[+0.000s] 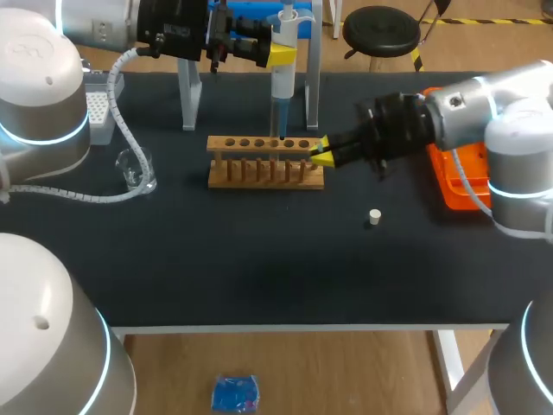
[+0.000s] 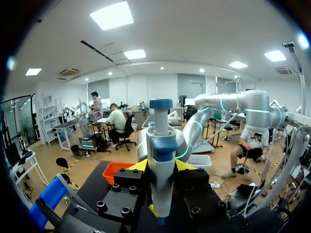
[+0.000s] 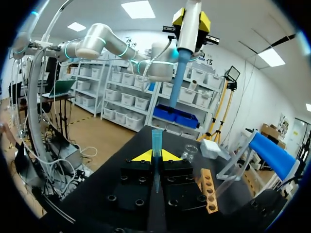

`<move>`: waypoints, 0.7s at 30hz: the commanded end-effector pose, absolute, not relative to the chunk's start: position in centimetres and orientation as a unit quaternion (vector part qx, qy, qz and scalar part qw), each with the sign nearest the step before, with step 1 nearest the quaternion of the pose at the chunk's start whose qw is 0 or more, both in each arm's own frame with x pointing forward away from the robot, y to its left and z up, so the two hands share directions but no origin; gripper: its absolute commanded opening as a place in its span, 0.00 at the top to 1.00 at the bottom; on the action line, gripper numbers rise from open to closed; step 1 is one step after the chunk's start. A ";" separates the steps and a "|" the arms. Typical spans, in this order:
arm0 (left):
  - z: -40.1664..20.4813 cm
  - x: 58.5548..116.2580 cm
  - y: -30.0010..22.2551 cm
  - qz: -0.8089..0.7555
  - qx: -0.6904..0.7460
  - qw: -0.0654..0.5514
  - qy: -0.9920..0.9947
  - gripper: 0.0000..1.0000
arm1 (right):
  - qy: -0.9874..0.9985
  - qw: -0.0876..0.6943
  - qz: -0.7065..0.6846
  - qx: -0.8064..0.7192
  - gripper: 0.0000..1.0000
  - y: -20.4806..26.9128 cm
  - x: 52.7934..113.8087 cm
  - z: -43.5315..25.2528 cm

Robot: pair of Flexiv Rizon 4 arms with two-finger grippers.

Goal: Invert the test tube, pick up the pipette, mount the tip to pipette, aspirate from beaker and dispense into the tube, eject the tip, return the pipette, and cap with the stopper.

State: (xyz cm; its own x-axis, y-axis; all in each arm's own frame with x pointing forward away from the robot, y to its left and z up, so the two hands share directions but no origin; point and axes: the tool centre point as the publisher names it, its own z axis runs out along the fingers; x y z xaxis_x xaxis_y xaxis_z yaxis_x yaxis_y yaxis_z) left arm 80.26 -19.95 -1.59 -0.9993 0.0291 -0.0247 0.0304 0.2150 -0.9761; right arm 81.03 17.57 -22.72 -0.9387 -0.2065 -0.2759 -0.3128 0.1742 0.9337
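My left gripper (image 1: 281, 54) is shut on the white and blue pipette (image 1: 282, 82), which hangs upright over the wooden tube rack (image 1: 266, 162). In the left wrist view the pipette (image 2: 161, 145) stands between that gripper's (image 2: 161, 167) yellow fingertips. At the rack's right end, my right gripper (image 1: 321, 156) is shut on a slim blue pipette tip (image 3: 156, 143), held upright in that gripper (image 3: 156, 156). The pipette's blue shaft (image 3: 180, 82) hangs above and slightly beyond the tip, apart from it. A glass beaker (image 1: 136, 169) stands left of the rack. The white stopper (image 1: 374, 217) lies on the mat, right of centre.
A white tip box (image 1: 99, 104) sits at the back left. The white pipette stand (image 1: 190, 95) rises behind the rack. An orange tray (image 1: 458, 177) lies at the right under my right arm. The left arm's cable (image 1: 86, 197) curves around the beaker.
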 end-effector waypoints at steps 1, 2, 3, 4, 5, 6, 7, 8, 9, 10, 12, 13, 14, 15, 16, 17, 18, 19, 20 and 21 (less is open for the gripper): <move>-1.6 80.2 -19.9 -0.628 0.019 0.002 0.778 1.00 | 0.764 0.053 0.617 -0.180 1.00 18.7 80.8 -22.5; -1.6 80.2 -19.9 -0.628 0.019 0.002 0.778 1.00 | 0.763 0.052 0.618 -0.181 1.00 19.0 80.7 -22.4; -1.6 80.2 -19.9 -0.628 0.019 0.002 0.778 1.00 | 0.762 0.052 0.620 -0.182 1.00 19.1 80.6 -22.4; -1.6 80.2 -19.9 -0.628 0.019 0.002 0.778 1.00 | 0.762 0.057 0.617 -0.186 1.00 19.3 80.6 -22.4; -1.6 80.2 -19.9 -0.628 0.019 0.002 0.778 1.00 | 0.762 0.057 0.617 -0.188 1.00 19.5 80.6 -22.4; -1.6 80.2 -19.9 -0.628 0.019 0.002 0.778 1.00 | 0.761 0.056 0.618 -0.187 1.00 19.6 80.6 -22.4; -1.6 80.2 -19.9 -0.628 0.019 0.002 0.778 1.00 | 0.761 0.055 0.619 -0.187 1.00 19.7 80.6 -22.4; -1.6 80.2 -19.9 -0.628 0.019 0.002 0.778 1.00 | 0.761 0.055 0.619 -0.187 1.00 19.8 80.6 -22.4; -1.6 80.2 -19.9 -0.628 0.019 0.002 0.778 1.00 | 0.760 0.055 0.619 -0.189 1.00 19.9 80.6 -22.4; -1.6 80.2 -19.9 -0.628 0.019 0.002 0.778 1.00 | 0.760 0.056 0.619 -0.190 1.00 20.1 80.6 -22.4; -1.6 80.2 -19.9 -0.628 0.019 0.002 0.778 1.00 | 0.760 0.056 0.619 -0.190 1.00 20.3 80.8 -22.5; -1.6 80.2 -19.9 -0.628 0.019 0.002 0.778 1.00 | 0.760 0.057 0.619 -0.190 1.00 20.4 80.9 -22.5; -1.6 80.2 -19.9 -0.628 0.019 0.002 0.778 1.00 | 0.760 0.057 0.619 -0.190 1.00 20.5 81.0 -22.5; -1.6 80.2 -19.9 -0.628 0.019 0.002 0.778 1.00 | 0.760 0.057 0.619 -0.190 1.00 20.6 81.1 -22.5; -1.6 80.2 -19.9 -0.628 0.019 0.002 0.778 1.00 | 0.760 0.057 0.618 -0.190 1.00 20.7 81.2 -22.4; -1.6 80.2 -19.9 -0.628 0.019 0.002 0.778 1.00 | 0.760 0.057 0.618 -0.190 1.00 20.9 81.3 -22.4; -1.6 80.2 -19.9 -0.628 0.019 0.002 0.778 1.00 | 0.761 0.058 0.617 -0.191 1.00 21.0 81.3 -22.4; -1.6 80.2 -19.9 -0.628 0.019 0.002 0.778 1.00 | 0.761 0.058 0.617 -0.191 1.00 21.1 81.4 -22.4; -1.6 80.2 -19.9 -0.628 0.019 0.002 0.778 1.00 | 0.761 0.058 0.617 -0.192 1.00 21.3 81.4 -22.4; -1.6 80.2 -19.9 -0.628 0.019 0.002 0.778 1.00 | 0.762 0.058 0.615 -0.193 1.00 21.4 81.5 -22.4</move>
State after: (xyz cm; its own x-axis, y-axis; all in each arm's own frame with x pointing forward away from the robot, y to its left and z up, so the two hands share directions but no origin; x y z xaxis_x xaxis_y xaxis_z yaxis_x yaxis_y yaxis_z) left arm 80.28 -19.94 -1.59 -0.9993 0.0297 -0.0246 0.0304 0.2150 -0.9761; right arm 81.08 20.85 -22.36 -0.9197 -0.2162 -0.3277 -0.3652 0.1654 0.9161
